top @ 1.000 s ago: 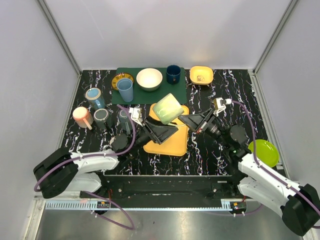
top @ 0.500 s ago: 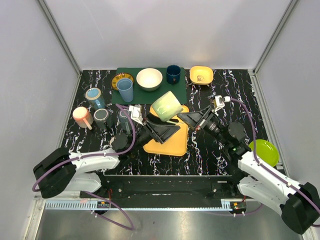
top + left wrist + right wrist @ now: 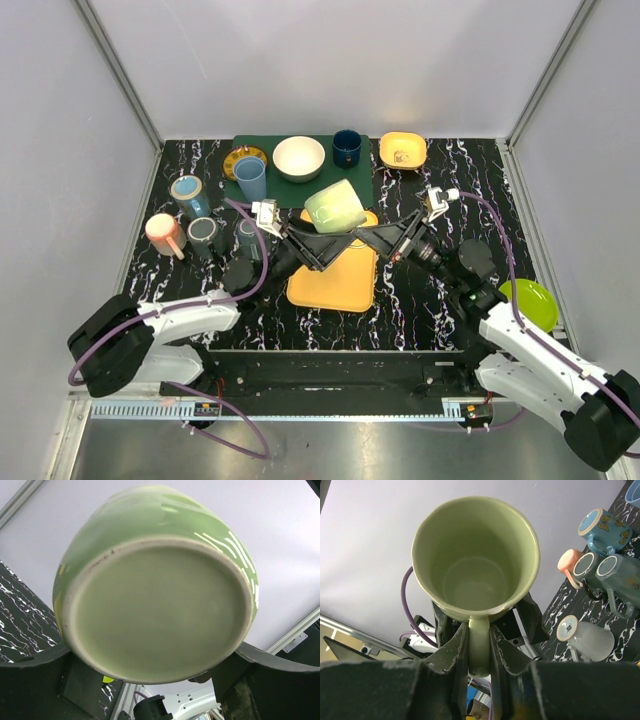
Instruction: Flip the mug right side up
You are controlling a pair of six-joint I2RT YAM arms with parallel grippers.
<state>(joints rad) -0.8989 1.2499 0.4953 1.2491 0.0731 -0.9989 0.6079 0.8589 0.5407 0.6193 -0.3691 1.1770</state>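
Green mug (image 3: 335, 207) at centre of top view, lifted off counter (image 3: 420, 290), above upper edge of orange tray (image 3: 345, 285), tilted. Left gripper (image 3: 152, 652) closing on mug body near base, one finger each side; base fills left wrist frame. Right gripper (image 3: 479, 640) pinching handle (image 3: 479, 652) at lower centre of right wrist frame, mug mouth facing that camera.

Robot lab test cell. Plain white panel walls (image 3: 330, 60) on aluminium posts (image 3: 118, 72) box in a black marbled table (image 3: 480, 170); left arm (image 3: 190, 320) and right arm (image 3: 530, 350) bolted at its near edge, cables (image 3: 243, 424) trailing below; mixed crockery (image 3: 299, 158) laid out like test props
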